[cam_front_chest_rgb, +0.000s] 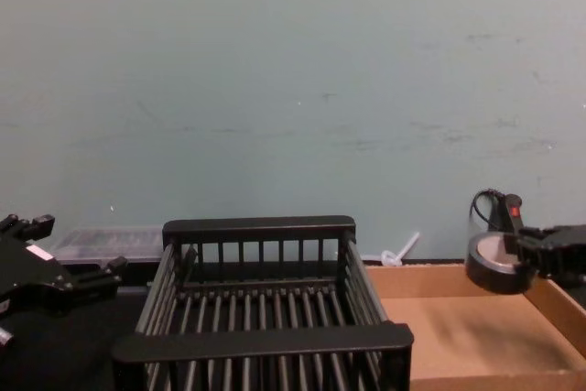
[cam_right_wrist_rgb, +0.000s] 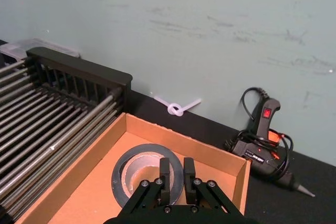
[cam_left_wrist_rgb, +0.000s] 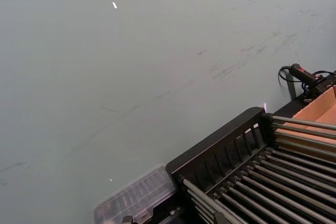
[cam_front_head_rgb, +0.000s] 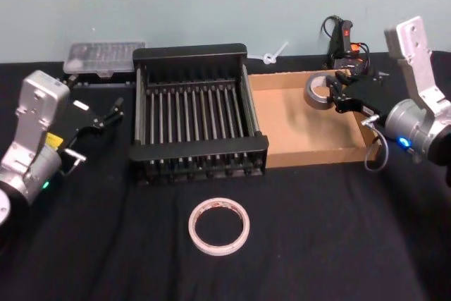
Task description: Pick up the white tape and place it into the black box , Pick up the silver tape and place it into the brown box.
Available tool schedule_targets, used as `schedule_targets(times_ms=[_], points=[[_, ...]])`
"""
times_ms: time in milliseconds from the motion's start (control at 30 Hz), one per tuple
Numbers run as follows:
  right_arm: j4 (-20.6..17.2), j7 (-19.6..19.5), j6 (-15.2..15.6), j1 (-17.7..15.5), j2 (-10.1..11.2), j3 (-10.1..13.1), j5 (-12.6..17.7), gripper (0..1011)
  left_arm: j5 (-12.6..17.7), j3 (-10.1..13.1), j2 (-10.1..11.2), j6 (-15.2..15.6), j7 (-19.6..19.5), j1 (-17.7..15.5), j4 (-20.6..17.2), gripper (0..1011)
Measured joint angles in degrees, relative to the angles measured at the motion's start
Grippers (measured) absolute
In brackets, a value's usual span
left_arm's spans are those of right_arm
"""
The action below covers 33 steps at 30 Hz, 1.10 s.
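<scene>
The silver tape (cam_front_head_rgb: 318,92) is a thick grey roll hanging above the far right part of the brown box (cam_front_head_rgb: 299,154). My right gripper (cam_front_head_rgb: 337,94) is shut on the roll's wall. In the right wrist view the fingers (cam_right_wrist_rgb: 165,178) pinch the silver tape (cam_right_wrist_rgb: 137,165) over the brown box (cam_right_wrist_rgb: 209,153). In the chest view the silver tape (cam_front_chest_rgb: 490,269) floats above the tray. The white tape (cam_front_head_rgb: 219,225) lies flat on the black cloth in front of the black box (cam_front_head_rgb: 197,149). My left gripper (cam_front_head_rgb: 100,132) hovers open to the left of the crate.
A clear plastic case (cam_front_head_rgb: 103,57) lies behind the crate at the back left. A glue gun (cam_front_head_rgb: 343,41) with its cord and a white knotted strip (cam_front_head_rgb: 273,55) rest against the wall behind the brown box. Black cloth covers the table.
</scene>
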Motion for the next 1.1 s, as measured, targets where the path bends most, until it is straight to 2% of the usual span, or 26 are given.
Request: schedule_targets(times_ms=[367, 867, 1000, 1067, 1100], points=[[6.27, 0.47, -0.20, 3.30, -2.19, -1.09, -0.89, 157, 0.00, 0.00, 0.00, 0.00, 0.00, 0.00, 0.00, 1001], [6.81, 0.53, -0.57, 3.52, -2.41, -1.33, -1.31, 158, 0.00, 0.00, 0.00, 0.00, 0.00, 0.00, 0.00, 1001], [6.73, 0.51, -0.52, 3.51, -2.39, -1.29, -1.23, 244, 0.00, 0.00, 0.00, 0.00, 0.00, 0.00, 0.00, 1001], [6.68, 0.50, -0.48, 3.49, -2.38, -1.27, -1.19, 345, 0.00, 0.00, 0.00, 0.00, 0.00, 0.00, 0.00, 1001], [6.67, 0.50, -0.47, 3.49, -2.37, -1.27, -1.19, 345, 0.00, 0.00, 0.00, 0.00, 0.00, 0.00, 0.00, 1001]])
